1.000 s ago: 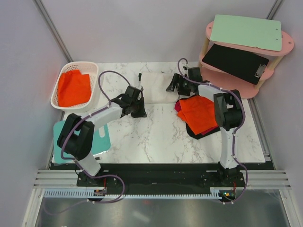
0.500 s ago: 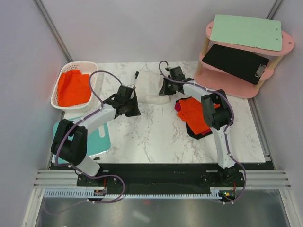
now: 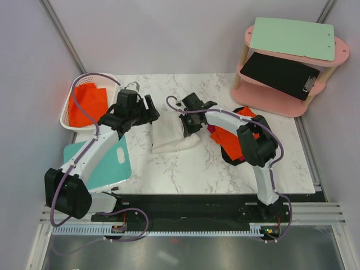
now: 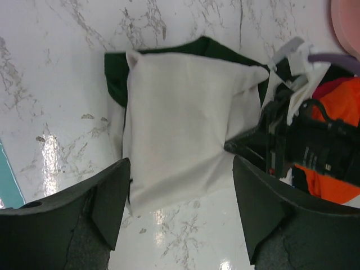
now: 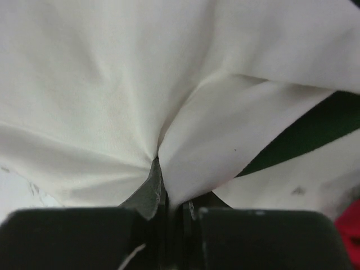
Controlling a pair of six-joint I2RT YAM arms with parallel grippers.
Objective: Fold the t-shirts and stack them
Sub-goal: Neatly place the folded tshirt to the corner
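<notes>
The right gripper [image 3: 188, 127] pinches the soft cream-white cloth shirt [image 3: 169, 138] from the right; the open left gripper [image 3: 144, 111] hangs left.

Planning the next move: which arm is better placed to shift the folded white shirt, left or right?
Likely right. The right claw is shut on the edge of the white shirt, cloth bunched in its grip. The left claw hangs open above the shirt, gripping nothing, and would have to descend.

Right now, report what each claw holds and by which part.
Right claw: shut on the cream-white t-shirt, pinching a fold at its edge beside the orange cloth. Left claw: open, holding nothing.
</notes>
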